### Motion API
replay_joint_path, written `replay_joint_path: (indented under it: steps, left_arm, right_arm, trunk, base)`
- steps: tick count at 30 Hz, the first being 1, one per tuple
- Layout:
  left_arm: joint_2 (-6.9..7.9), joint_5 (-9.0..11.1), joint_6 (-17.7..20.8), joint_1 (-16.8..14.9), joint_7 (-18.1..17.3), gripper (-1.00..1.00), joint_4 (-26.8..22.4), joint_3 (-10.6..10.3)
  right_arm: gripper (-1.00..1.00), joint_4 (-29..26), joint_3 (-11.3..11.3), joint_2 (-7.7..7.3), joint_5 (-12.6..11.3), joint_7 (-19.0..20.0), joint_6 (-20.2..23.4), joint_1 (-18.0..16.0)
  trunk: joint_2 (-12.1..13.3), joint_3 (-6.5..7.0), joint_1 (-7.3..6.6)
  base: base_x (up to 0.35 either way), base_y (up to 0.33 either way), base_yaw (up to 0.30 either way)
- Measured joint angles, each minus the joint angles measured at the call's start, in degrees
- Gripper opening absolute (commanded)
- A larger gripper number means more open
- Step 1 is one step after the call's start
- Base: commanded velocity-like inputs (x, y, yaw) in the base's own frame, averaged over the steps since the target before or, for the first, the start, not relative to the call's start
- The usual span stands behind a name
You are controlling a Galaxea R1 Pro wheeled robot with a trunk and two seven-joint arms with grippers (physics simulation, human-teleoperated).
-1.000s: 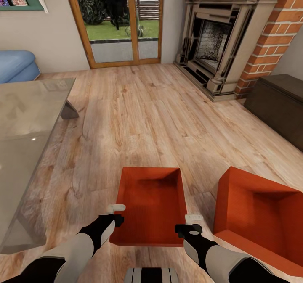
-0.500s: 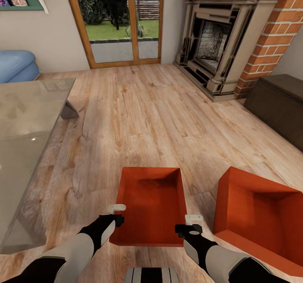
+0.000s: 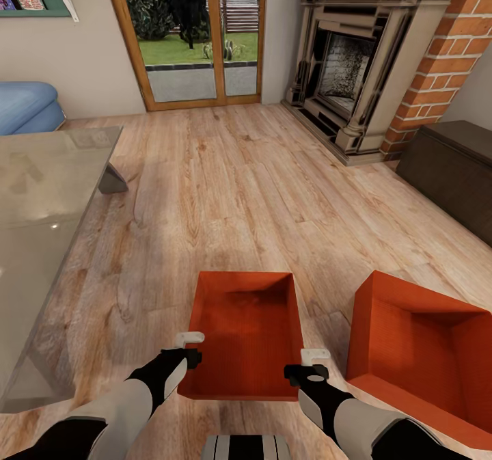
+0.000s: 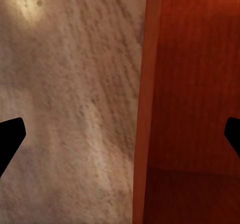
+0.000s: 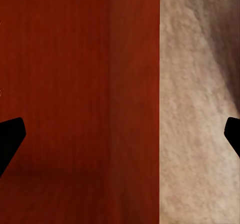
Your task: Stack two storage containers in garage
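Orange-red container (image 3: 247,333) sits between my wide-open left gripper (image 3: 189,348) and right gripper (image 3: 311,364), each straddling a side wall, long axis running away, nothing clamped.

The right-hand storage container (image 3: 417,350) runs off the head view's right edge, so part of its right side is lost. The glass table (image 3: 48,241) is cut by the left edge, as are the blue sofa (image 3: 24,104) and the dark low cabinet (image 3: 454,166) at the right. Each wrist view catches just the dark tips of its claw's fingers (image 4: 9,139) (image 5: 10,141) at the picture's sides; the claws' bodies are out of frame. Whether the fingers touch the middle container's (image 3: 249,330) walls is probably not decidable from here.
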Motion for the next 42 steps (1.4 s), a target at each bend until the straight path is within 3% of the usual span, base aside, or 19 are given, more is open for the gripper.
replay_joint_path:
  steps: [6, 35, 36, 37, 41, 42]
  left_arm:
    - [0.03, 0.0, 0.0, 0.0, 0.0, 1.0, 0.0, 0.0]
    - [-0.07, 0.0, 0.0, 0.0, 0.0, 1.0, 0.0, 0.1]
    - [-0.08, 0.0, 0.0, 0.0, 0.0, 1.0, 0.0, 0.1]
    - [-0.09, 0.0, 0.0, 0.0, 0.0, -1.0, 0.0, 0.1]
    - [-0.14, 0.1, 0.0, 0.0, 0.4, -1.0, 0.0, 0.1]
    - [-0.17, 0.9, -0.1, 0.0, 1.1, -1.0, 0.0, -0.1]
  right_arm:
    - [1.0, 0.0, 0.0, -0.01, 0.0, 0.0, 0.0, 0.0]
    - [1.0, 0.0, 0.0, -0.01, -0.1, 0.0, 0.0, 0.0]
    - [-1.0, 0.0, 0.0, -0.01, -0.1, 0.0, 0.0, 0.0]
    - [-1.0, 0.0, 0.0, -0.01, -0.1, 0.0, 0.0, 0.0]
    - [-1.0, 0.0, 0.4, -0.02, 0.1, -0.1, 0.1, 0.0]
    - [-1.0, -0.1, 0.6, -0.01, 0.2, -0.1, 0.1, 0.0]
  trunk:
    - [-1.6, -0.71, 0.87]
    - [-1.6, -0.72, 0.88]
    - [-1.6, -0.72, 0.88]
    - [-1.6, -0.72, 0.88]
    - [-1.6, -0.72, 0.87]
    - [-1.6, -0.72, 0.87]
  base:
    - [0.0, 0.0, 0.0]
    - [0.0, 0.0, 0.0]
    - [0.0, 0.0, 0.0]
    - [0.0, 0.0, 0.0]
    - [0.0, 0.0, 0.0]
    - [0.0, 0.0, 0.0]
